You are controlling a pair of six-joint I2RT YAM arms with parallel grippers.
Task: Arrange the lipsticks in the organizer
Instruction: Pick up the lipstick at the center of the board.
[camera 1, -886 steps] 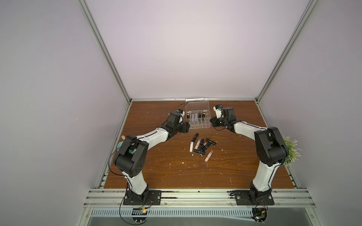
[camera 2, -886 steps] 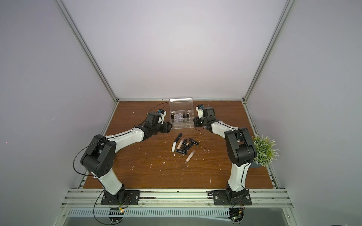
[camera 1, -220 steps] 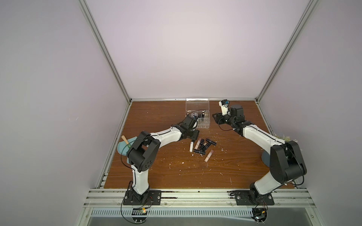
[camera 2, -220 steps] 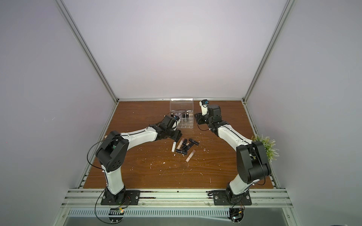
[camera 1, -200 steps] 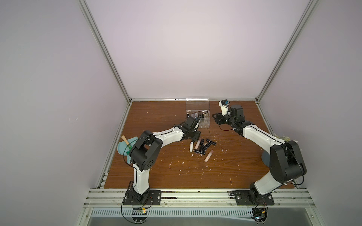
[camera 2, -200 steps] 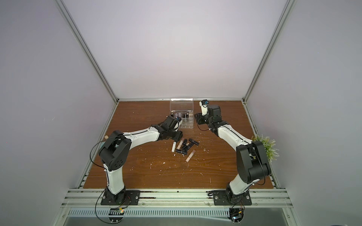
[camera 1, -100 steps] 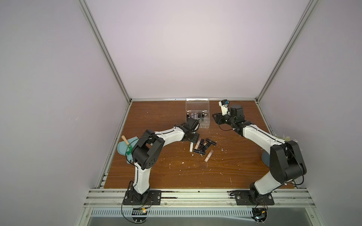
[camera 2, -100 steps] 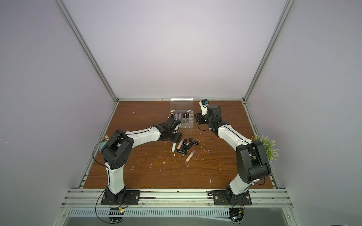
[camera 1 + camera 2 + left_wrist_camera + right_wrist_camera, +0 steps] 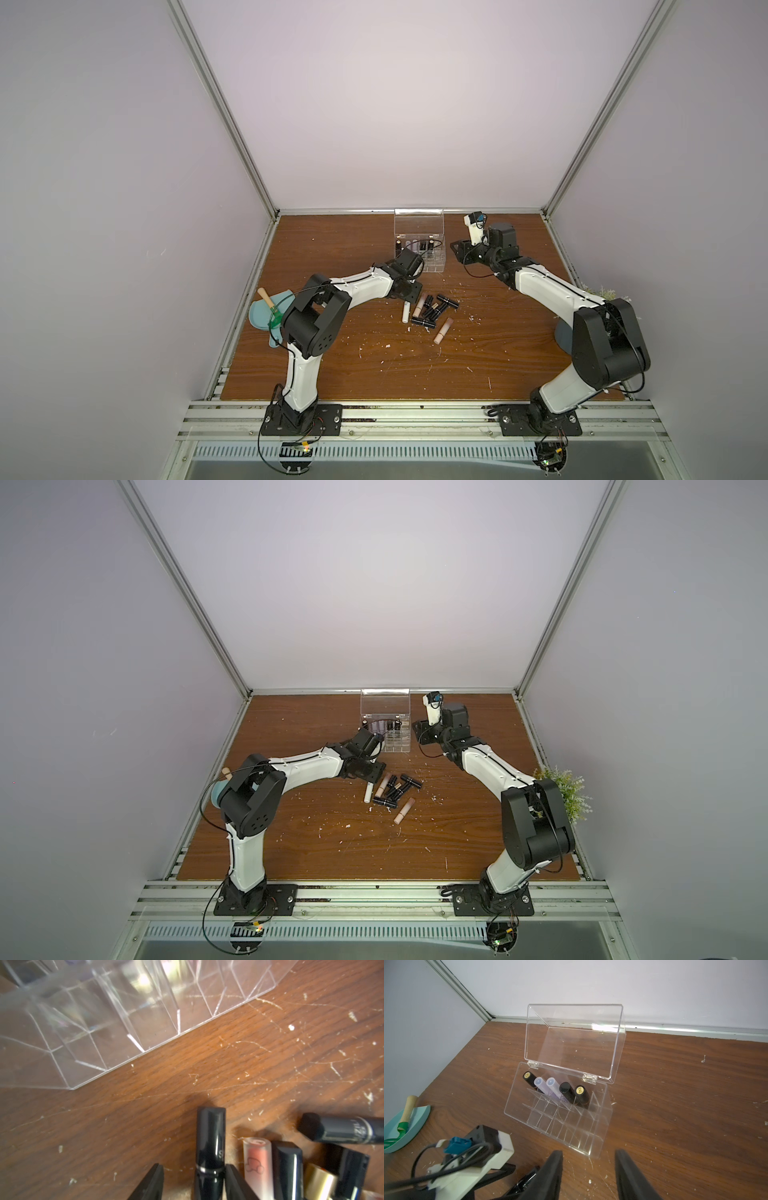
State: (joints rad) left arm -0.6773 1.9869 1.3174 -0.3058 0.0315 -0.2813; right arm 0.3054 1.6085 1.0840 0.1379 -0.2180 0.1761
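At the far left edge of the wooden table point(image 9: 374, 365), a light-blue dustpan point(image 9: 258, 320) is seen, and a wooden-handled green tool point(image 9: 406, 1114) is laid in it. Further right, the left gripper point(image 9: 193, 1165) is set low over the wood at the left end of the loose lipsticks point(image 9: 432, 309), just in front of the organizer. In the left wrist view its fingers point(image 9: 152, 1180) are spread around a black lipstick point(image 9: 211, 1142) with a silver band, which is laid flat on the table. One finger is set against the tube and a gap is left on the other side, so no clamp is shown. Beside that tube, a frosted pink tube point(image 9: 257, 1165) and several black ones are heaped together, touching. A white tube point(image 9: 406, 311) is found at the heap's left edge, and a beige-pink tube point(image 9: 443, 330) is laid slightly apart at its near right.

Behind the heap, the clear organizer point(image 9: 556, 1124) is stood with its lid point(image 9: 575, 1039) raised upright. In its back row, five lipsticks point(image 9: 564, 1088) are lodged, tilted: a black one with a gold end, two lavender ones, a plain black one and another with a gold end.

To the right of the organizer, the right gripper point(image 9: 588, 1155) is held near its right side without touching it. Its fingers point(image 9: 554, 1167) are parted, and nothing is gripped between them. At the far right, a small green plant point(image 9: 561, 791) is seen.
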